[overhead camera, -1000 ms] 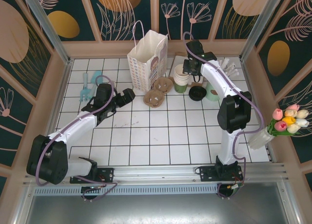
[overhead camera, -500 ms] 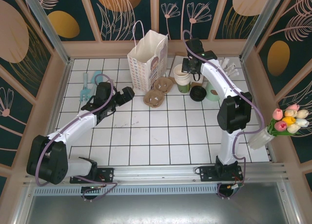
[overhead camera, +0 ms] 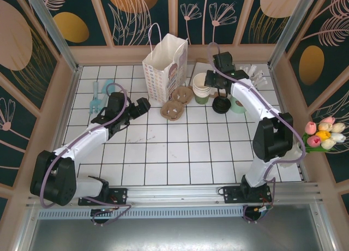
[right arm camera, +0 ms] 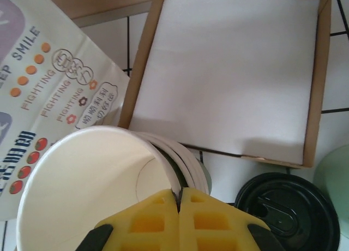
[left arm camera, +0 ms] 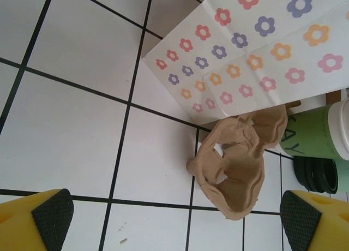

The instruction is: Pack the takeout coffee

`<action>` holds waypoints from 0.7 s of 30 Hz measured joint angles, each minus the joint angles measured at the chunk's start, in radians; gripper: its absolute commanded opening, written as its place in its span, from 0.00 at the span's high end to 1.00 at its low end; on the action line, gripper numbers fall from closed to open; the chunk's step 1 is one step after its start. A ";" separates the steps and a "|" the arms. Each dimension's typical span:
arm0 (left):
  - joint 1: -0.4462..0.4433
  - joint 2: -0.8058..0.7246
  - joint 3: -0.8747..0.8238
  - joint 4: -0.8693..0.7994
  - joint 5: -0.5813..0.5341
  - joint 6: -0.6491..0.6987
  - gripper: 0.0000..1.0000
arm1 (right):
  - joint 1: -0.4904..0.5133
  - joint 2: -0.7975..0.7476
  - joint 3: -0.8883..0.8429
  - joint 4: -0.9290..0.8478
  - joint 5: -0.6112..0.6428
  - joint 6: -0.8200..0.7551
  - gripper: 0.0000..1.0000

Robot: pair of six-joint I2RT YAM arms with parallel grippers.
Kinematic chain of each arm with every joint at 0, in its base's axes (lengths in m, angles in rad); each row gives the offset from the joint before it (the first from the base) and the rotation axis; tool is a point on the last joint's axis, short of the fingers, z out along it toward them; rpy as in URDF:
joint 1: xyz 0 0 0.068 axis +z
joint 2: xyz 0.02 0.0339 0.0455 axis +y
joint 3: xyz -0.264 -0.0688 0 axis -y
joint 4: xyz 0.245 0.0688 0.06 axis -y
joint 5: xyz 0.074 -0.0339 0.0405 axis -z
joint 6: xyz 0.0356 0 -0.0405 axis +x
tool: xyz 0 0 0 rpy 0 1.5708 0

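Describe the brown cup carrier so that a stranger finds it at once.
Find the tall white paper bag with flower prints at the back of the tiled table. The cup carrier lies at its foot, on the near side. It alone is brown moulded pulp with round wells; the cups to its right are green, the lid black.

Bag (left arm camera: 262, 60): matt white paper, creased, flower print. Cup carrier (left arm camera: 234, 169): rough brown moulded pulp. Loose lid (right arm camera: 286, 207): black plastic, slight sheen. Top cup of stack (right arm camera: 82, 185): smooth cream paper inside. Table tiles (left arm camera: 65, 136): smooth, white. Right gripper (right arm camera: 179, 193): yellow plastic, waffle-textured.
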 measured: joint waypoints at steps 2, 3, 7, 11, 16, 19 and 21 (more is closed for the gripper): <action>0.000 0.006 0.000 -0.005 0.000 0.000 0.01 | -0.005 -0.029 -0.041 0.037 -0.019 0.008 1.00; 0.000 0.007 0.000 -0.007 0.000 0.000 0.01 | -0.009 -0.037 -0.043 0.039 -0.021 0.014 1.00; 0.000 0.011 0.002 -0.013 0.004 0.000 0.01 | -0.026 -0.042 -0.041 0.071 -0.041 0.029 1.00; 0.000 0.026 0.013 -0.021 0.006 0.001 0.01 | -0.035 -0.042 -0.040 0.072 -0.052 0.034 1.00; 0.000 0.031 0.019 -0.027 0.015 0.001 0.01 | -0.034 -0.042 -0.011 0.059 -0.055 0.040 1.00; 0.000 0.031 0.020 -0.028 0.016 0.000 0.01 | -0.031 -0.053 0.025 0.046 -0.050 0.040 1.00; 0.000 0.034 0.025 -0.028 0.015 0.000 0.01 | -0.025 -0.079 0.029 0.043 -0.043 0.040 1.00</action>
